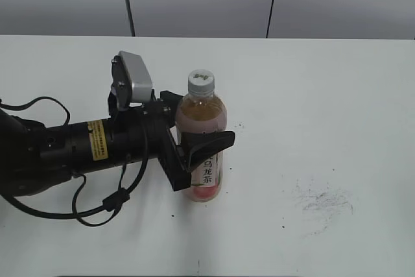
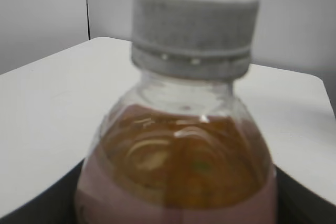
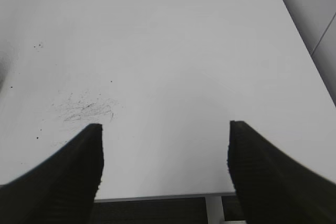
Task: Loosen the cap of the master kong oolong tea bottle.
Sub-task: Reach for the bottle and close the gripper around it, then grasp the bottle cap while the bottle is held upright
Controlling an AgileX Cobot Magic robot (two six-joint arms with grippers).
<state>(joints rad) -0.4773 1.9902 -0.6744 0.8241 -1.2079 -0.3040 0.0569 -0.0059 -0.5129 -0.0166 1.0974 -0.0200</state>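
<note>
Progress looks early to us: the master kong oolong tea bottle stands upright near the middle of the white surface, and its cap sits square on the neck, with no gap that we can make out between it and the ring beneath; nothing shows that it has been turned.

We see the left pincer reaching in from the left at label height, one finger behind the bottle and the other finger in front, so its jaws stand on either side of the body; whether they press the label or merely bracket it we cannot tell, since the contact is hidden in the exterior view and the left wrist view shows only dark finger edges low on either side of the blurred bottle. That view does put the cap close and centred above the amber tea.

We find the right pincer wide open and empty, hanging over bare surface near some faint scuff marks, well apart from the bottle and absent from the exterior view.

We judge the bracing of the bottle under way at best; a firm hold on the body, the reach to the cap and the twist itself all seem left to do.
</note>
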